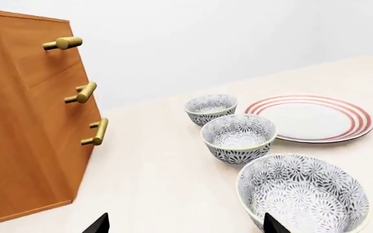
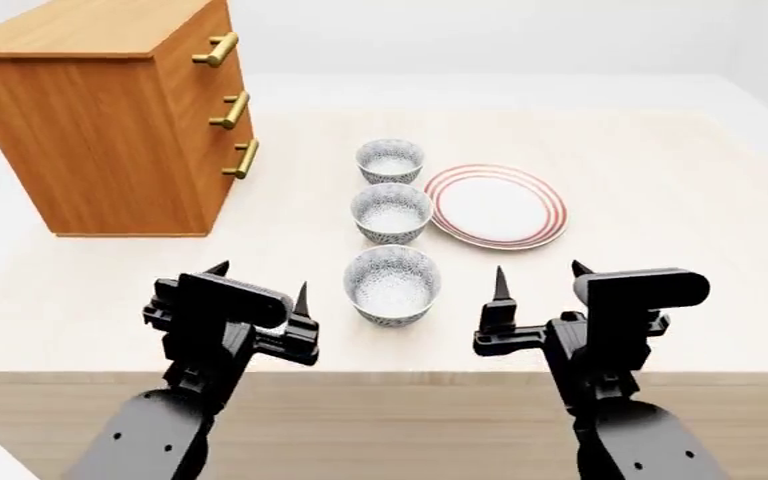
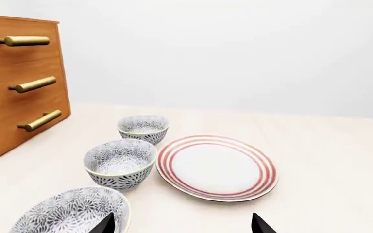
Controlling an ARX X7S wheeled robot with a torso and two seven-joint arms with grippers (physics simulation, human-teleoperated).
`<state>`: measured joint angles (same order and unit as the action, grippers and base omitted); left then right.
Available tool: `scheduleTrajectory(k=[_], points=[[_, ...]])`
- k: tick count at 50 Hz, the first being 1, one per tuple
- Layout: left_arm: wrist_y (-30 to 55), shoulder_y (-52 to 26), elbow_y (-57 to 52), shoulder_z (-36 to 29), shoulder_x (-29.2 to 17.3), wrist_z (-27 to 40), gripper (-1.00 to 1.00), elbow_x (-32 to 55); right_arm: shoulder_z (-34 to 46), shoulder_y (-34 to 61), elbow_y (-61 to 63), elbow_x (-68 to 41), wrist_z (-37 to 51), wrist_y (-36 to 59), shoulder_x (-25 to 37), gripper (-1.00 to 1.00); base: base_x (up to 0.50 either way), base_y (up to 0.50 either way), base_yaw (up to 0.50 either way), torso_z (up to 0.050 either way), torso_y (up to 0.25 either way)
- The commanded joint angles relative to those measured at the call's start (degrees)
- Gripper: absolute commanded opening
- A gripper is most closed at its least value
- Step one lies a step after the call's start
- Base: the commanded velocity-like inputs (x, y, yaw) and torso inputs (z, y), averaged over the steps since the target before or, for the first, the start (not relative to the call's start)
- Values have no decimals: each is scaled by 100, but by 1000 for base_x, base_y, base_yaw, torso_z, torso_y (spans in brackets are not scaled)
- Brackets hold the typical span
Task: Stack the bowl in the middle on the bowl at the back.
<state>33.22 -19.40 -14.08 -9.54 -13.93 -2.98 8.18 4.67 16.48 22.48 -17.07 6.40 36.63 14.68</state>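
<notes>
Middle bowl: upright on tabletop, between back bowl and front bowl, untouched. Left gripper, right gripper: fingers apart, empty.

Head view high, looking down over table; wrist views low, near, facing forward; all share bowls.

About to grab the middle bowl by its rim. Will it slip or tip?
The middle bowl looks rigid and glazed, so probably slippery between narrow fingertips. It stands upright on a small foot with deep walls, so a sideways push may tip it. The plate sits close beside it.
</notes>
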Motion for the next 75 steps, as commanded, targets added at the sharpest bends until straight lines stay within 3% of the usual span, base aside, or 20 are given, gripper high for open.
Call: scheduleTrajectory(k=[1,33,44,55,66,75], points=[[736,-724,-31,2,-109,-164,100,176,-115,540,297,-290,-112,671,250,100,309,0,0,0,0],[818,-801,-230,-75,-202,-153,100,257,-144,761,334,-393,-142,759,417,100,488,0,0,0,0],[913,-733,-394,-39,-238,-132,100,333,-19,895,374,-394,-5,1084,401,100,4,0,0,0,1],[1196,-668,-733,113,-321,-119,100,496,413,1560,679,-593,234,2677,396,100,0,0,0,0,0],[1207,-602,-811,224,-367,-131,100,598,-418,2272,810,-1296,756,4604,-708,100,0,0,0,0,0],[1244,-505,-921,318,-396,-124,100,687,-1150,2507,784,-1834,1558,5322,-1451,100,0,0,0,0,0]])
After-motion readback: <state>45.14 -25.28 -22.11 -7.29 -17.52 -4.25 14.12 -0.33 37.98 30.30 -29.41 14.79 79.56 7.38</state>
